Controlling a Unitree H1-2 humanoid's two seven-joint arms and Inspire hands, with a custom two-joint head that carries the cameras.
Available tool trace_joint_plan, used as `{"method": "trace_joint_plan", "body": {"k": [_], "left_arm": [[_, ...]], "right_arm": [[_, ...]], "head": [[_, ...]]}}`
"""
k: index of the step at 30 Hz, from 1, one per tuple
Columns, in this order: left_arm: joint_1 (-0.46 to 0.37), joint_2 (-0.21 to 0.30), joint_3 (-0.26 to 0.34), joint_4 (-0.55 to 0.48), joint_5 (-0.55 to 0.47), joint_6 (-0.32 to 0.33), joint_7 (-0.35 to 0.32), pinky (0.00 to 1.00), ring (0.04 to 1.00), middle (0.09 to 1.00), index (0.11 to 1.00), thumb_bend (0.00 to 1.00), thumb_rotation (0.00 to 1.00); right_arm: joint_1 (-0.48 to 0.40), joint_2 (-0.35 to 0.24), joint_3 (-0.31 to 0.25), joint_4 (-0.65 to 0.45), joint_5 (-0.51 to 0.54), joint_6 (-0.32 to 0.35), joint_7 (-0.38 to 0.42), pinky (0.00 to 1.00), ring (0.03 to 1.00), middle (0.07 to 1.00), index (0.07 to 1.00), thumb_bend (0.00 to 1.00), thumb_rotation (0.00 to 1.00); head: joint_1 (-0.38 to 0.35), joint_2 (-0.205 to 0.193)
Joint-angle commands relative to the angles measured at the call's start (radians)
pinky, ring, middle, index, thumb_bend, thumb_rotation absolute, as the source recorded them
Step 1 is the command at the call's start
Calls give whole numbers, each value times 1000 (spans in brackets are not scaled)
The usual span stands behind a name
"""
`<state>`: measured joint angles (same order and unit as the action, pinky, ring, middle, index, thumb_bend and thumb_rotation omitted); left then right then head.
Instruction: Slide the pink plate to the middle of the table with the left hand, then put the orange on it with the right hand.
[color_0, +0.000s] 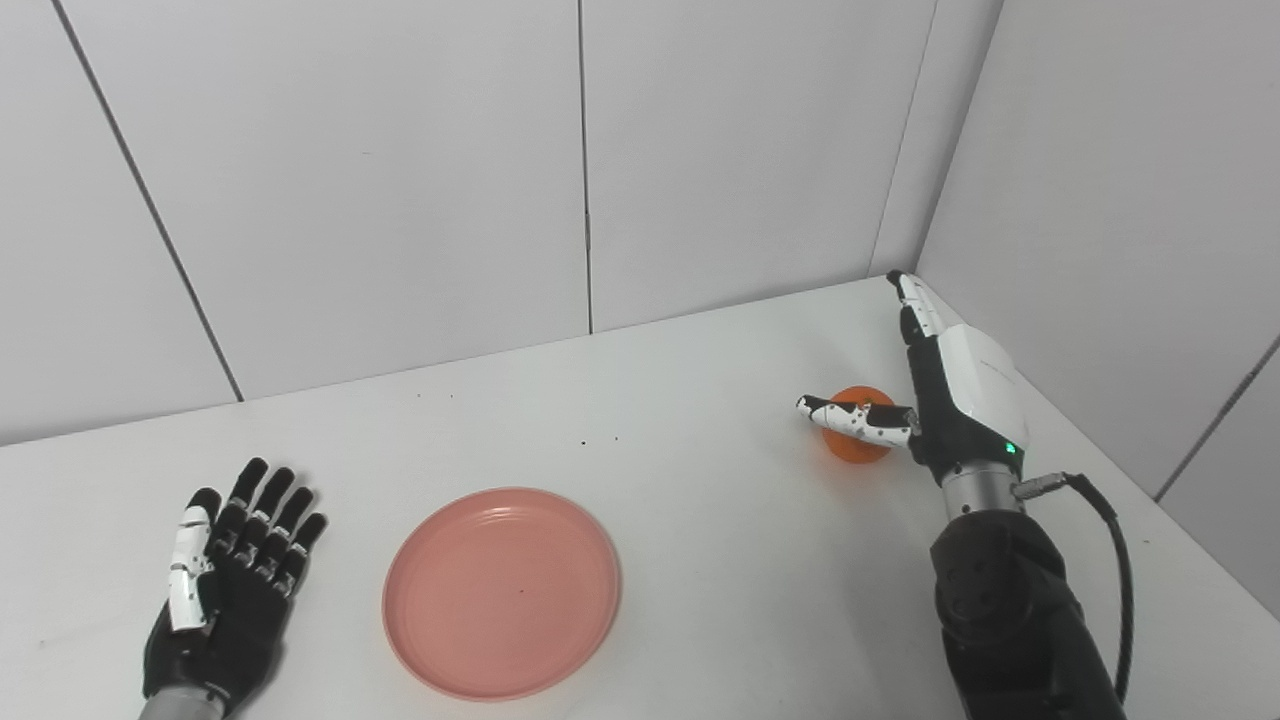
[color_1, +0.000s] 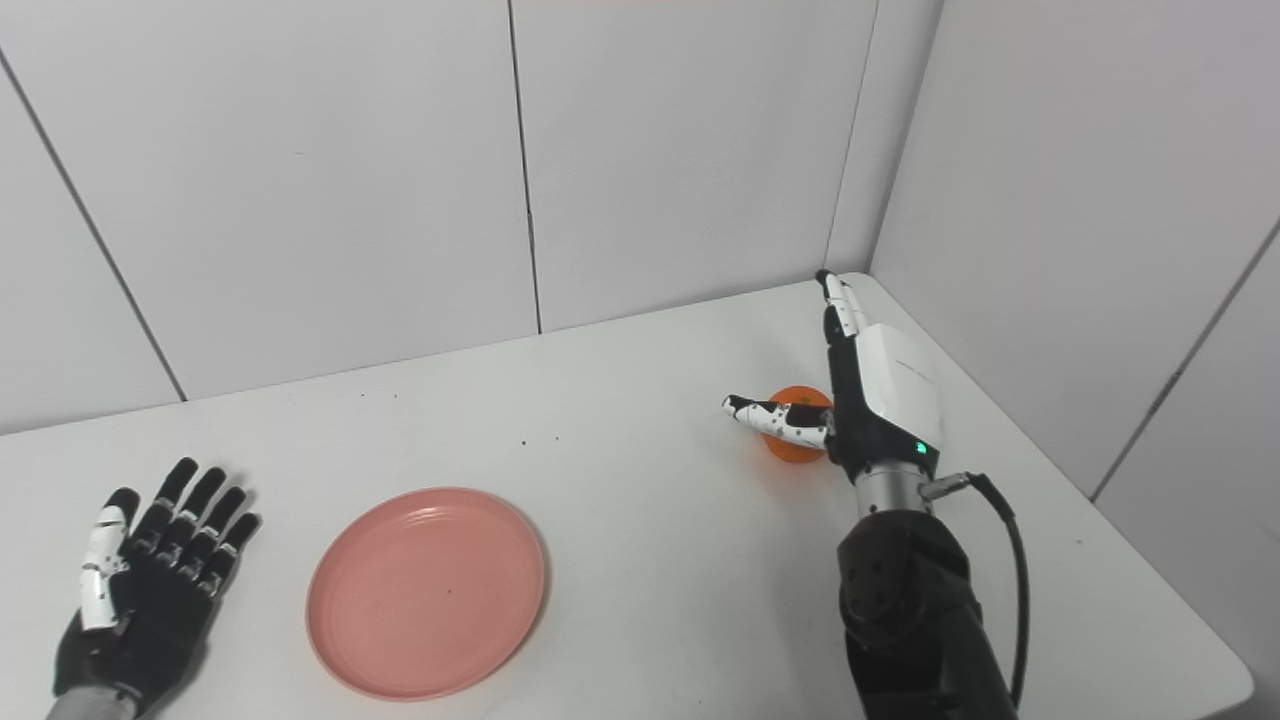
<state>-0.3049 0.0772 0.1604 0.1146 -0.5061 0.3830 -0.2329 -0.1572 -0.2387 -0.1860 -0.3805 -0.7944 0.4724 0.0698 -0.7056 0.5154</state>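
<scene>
While the left hand (color_0: 232, 578) lies flat with fingers spread beside the pink plate (color_0: 502, 591) near the table's (color_0: 700, 520) front, the right hand (color_0: 935, 395), fingers extended and unclosed, brackets the orange (color_0: 855, 450), seemingly about to grasp it.
</scene>
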Motion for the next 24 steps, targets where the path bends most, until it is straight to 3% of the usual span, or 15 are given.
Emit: {"method": "trace_joint_plan", "body": {"k": [1,8,18,24], "left_arm": [[12,7,-2,-10,10,36,20,1000,1000,1000,1000,318,1000],[13,7,-3,-23,9,50,27,1000,1000,1000,1000,311,1000],[13,9,-1,-29,2,63,31,1000,1000,1000,1000,309,1000],[12,11,2,-36,-4,74,31,1000,1000,1000,1000,301,1000]], "right_arm": [[-24,-15,-20,1,9,-4,-2,827,930,963,950,984,372],[-35,-18,-22,64,-1,-3,18,759,891,948,952,1000,419],[-68,-11,-34,143,12,-3,7,695,859,940,943,1000,399],[-93,-19,-31,201,28,-4,-5,735,870,934,940,1000,390]], "head": [[0,1],[-2,7],[0,13],[-2,19]]}}
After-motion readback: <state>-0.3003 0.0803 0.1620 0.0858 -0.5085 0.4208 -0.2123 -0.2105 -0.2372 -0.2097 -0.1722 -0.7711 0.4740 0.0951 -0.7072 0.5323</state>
